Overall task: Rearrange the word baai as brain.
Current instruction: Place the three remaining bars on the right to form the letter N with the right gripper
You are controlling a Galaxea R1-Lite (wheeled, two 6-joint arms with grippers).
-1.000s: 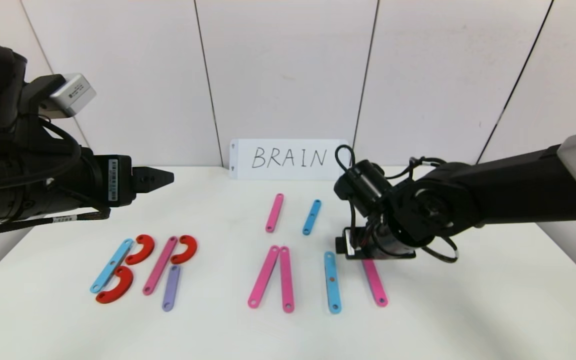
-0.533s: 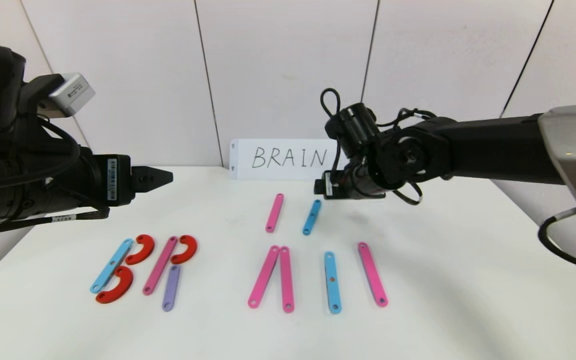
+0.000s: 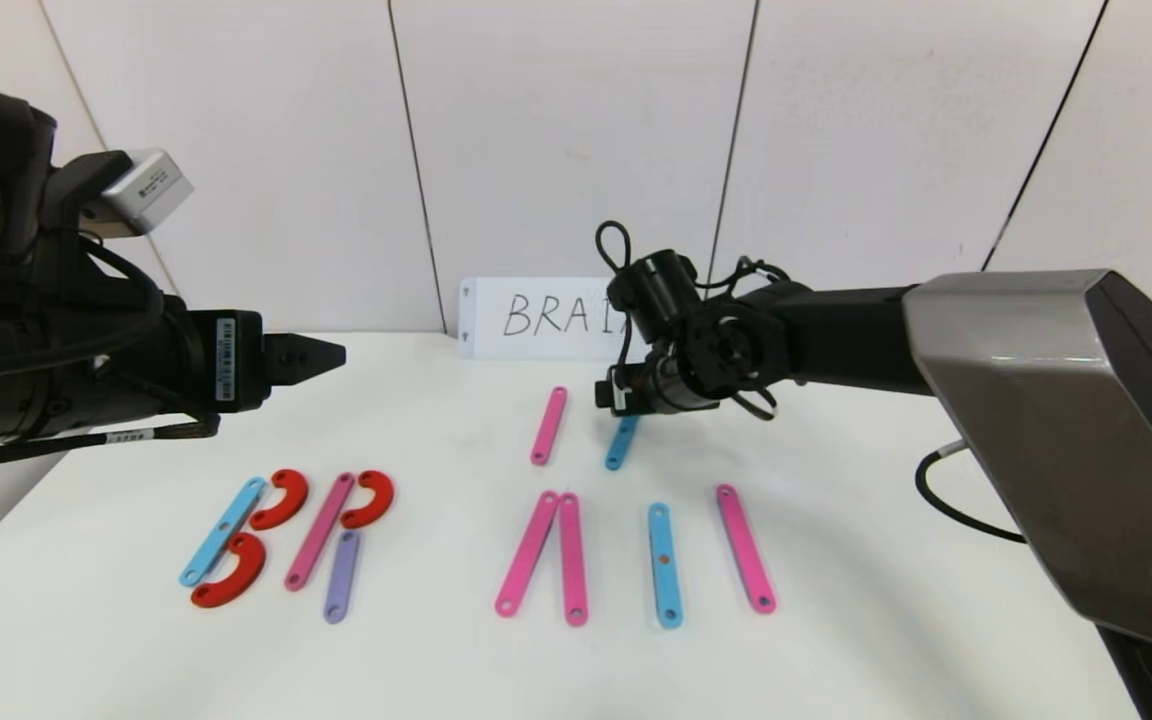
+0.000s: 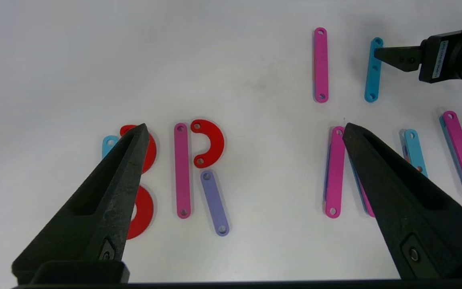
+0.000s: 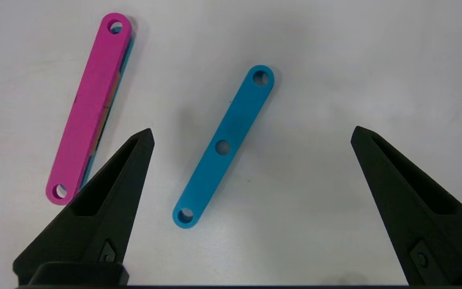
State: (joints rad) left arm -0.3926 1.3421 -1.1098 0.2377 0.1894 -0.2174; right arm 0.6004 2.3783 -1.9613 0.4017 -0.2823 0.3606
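Observation:
The coloured letters lie on the white table (image 3: pixel 886 560). B is a light-blue strip (image 3: pixel 223 530) with two red curves (image 3: pixel 281 498). R is a pink strip (image 3: pixel 320 530), a red curve (image 3: pixel 371 498) and a purple strip (image 3: pixel 342 576). Two pink strips (image 3: pixel 528 552) form an A without a bar. To their right lie a light-blue strip (image 3: pixel 664 565) and a pink strip (image 3: pixel 744 548). Behind lie a loose pink strip (image 3: pixel 549 425) and a loose blue strip (image 3: pixel 621 445). My right gripper (image 3: pixel 608 395) hovers open and empty over that blue strip (image 5: pixel 223 147). My left gripper (image 3: pixel 331 353) is open, parked high at the left.
A white card (image 3: pixel 536 318) with handwritten BRAIN stands at the back against the wall, partly hidden by my right arm. The table's near half in front of the letters is bare.
My right arm has risen from the pink strip at the right, leaving it on the table, and swung back and left over the loose blue strip. The left arm has not moved.

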